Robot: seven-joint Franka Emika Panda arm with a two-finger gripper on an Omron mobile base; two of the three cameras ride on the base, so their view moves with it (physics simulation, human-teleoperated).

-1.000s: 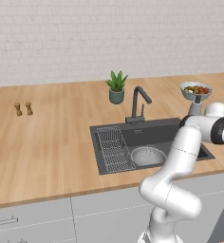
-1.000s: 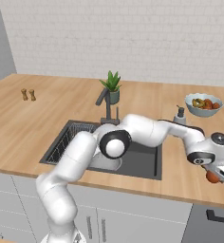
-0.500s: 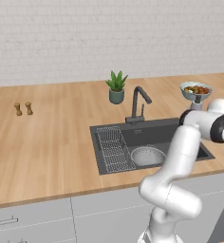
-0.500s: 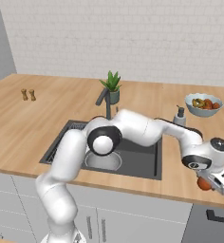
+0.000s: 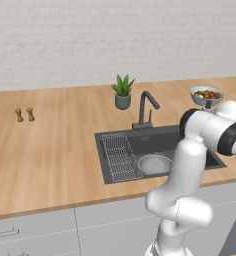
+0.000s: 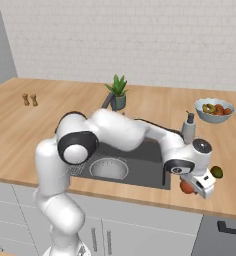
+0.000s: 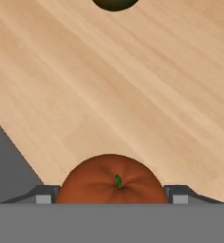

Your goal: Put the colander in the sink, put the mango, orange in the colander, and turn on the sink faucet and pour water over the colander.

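The orange (image 7: 112, 182) sits between my gripper's (image 7: 112, 195) two fingertips, which press on its sides, so the gripper is shut on it. From the right base view the gripper (image 6: 191, 188) holds the orange (image 6: 186, 186) just above the counter's front edge, right of the sink (image 6: 151, 169). The mango (image 6: 216, 172), dark green and red, lies on the wood just right of the hand, and the mango (image 7: 115, 4) also shows beyond the orange. The silver colander (image 5: 155, 164) (image 6: 109, 168) rests in the sink (image 5: 140, 145). The faucet (image 5: 146, 107) stands behind the basin; no water shows.
A fruit bowl (image 5: 206, 95) (image 6: 215, 110) stands at the back right, with a soap dispenser (image 6: 189, 129) by the sink's right rim. A potted plant (image 5: 122, 91) (image 6: 118, 90) is behind the faucet. A wire rack (image 5: 117, 157) fills the sink's left side. Two small shakers (image 5: 24, 115) stand far left.
The hand has moved left along the counter's front edge toward the sink, taking the orange with it and away from the mango. Its opening has stayed the same.
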